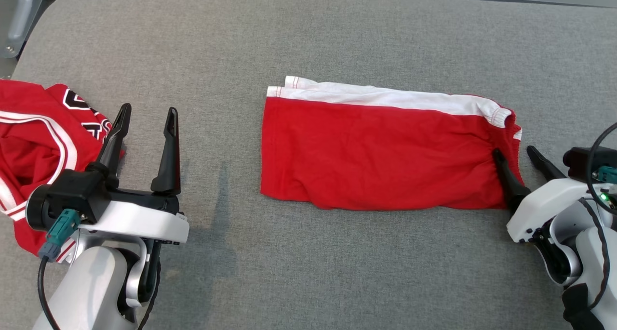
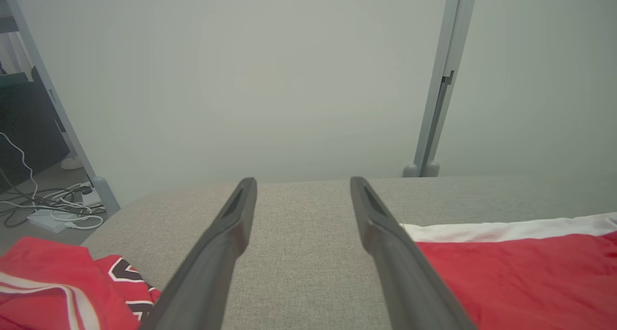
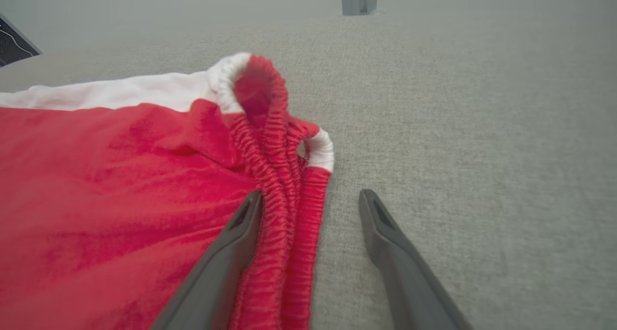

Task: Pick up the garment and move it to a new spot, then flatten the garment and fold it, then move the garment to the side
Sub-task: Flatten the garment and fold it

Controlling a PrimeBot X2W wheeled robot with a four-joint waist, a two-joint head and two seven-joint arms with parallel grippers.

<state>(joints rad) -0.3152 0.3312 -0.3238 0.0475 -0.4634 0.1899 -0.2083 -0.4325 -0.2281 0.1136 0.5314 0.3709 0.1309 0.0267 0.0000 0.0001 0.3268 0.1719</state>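
Observation:
The garment, red shorts with a white side stripe, lies folded flat in the middle of the grey table. My right gripper stands open at its right end. In the right wrist view, one finger rests over the red cloth beside the bunched elastic waistband, and the other is over bare table; the right gripper holds nothing. My left gripper is open and empty, well left of the shorts. In the left wrist view the left gripper is above bare table, with the shorts' edge to its right.
A second red garment with white trim and black lettering lies crumpled at the table's left edge, partly under my left wrist, and it appears as the red jersey. Cables lie on the floor beyond the table. A grey post stands behind.

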